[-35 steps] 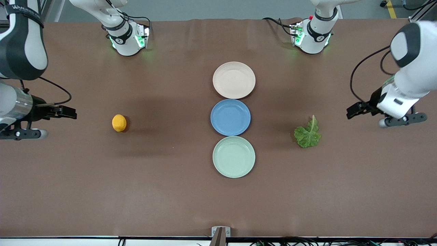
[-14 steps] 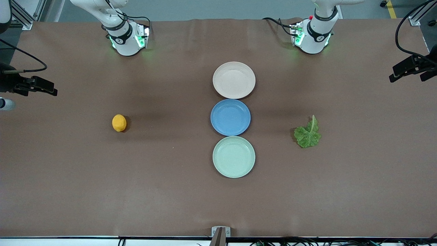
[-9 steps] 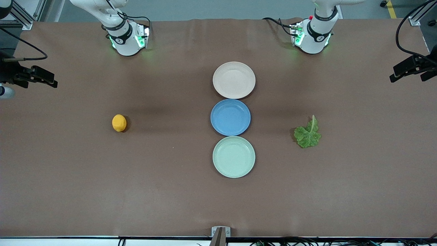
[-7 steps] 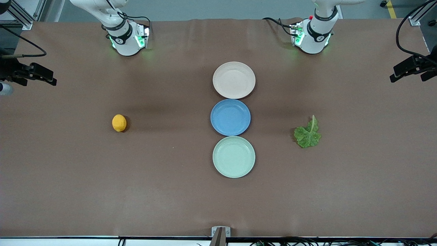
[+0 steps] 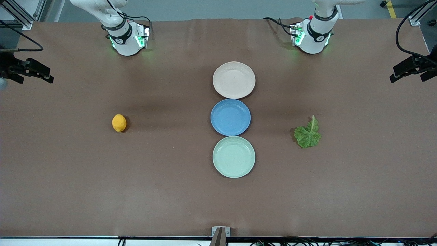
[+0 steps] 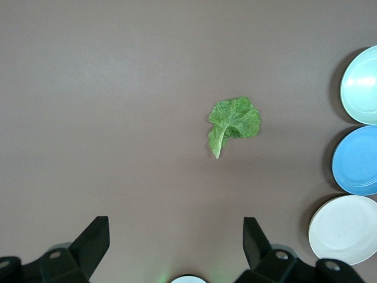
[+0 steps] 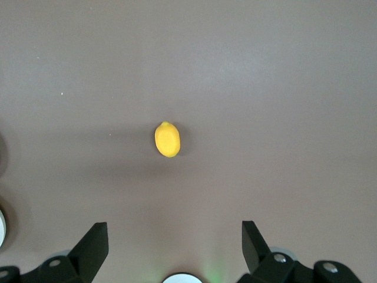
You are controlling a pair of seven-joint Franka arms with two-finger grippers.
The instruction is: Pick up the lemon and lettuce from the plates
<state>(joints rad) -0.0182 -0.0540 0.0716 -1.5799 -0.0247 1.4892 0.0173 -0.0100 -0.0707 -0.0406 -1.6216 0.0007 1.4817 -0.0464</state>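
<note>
2 pieces of food lie on the bare brown table [image 5: 102, 191], neither on a plate. The lemon [image 5: 119, 123] sits toward the right arm's end, well apart from the row of plates. The lettuce [image 5: 308, 134] lies flat toward the left arm's end, its stem pointing away from the front camera.

Between them 3 plates stand in a line, rims almost touching: the beige-pink plate [image 5: 234, 80] farthest from the front camera, the blue plate [image 5: 230, 117] in the middle, the mint green plate [image 5: 234, 156] nearest. All 3 hold nothing.

The right gripper [image 7: 175, 246] hangs high over the table edge at the right arm's end, well apart from the lemon [image 7: 167, 140], its 2 fingers [image 7: 91, 246] spread wide with nothing between them. The left gripper [image 6: 177, 244] hangs over the edge at the left arm's end, likewise well clear of the lettuce [image 6: 232, 122], fingers [image 6: 93, 244] wide apart and holding nothing. In the left wrist view the 3 plates show at the frame edge, the mint green one [image 6: 360, 85] cut off by it.
</note>
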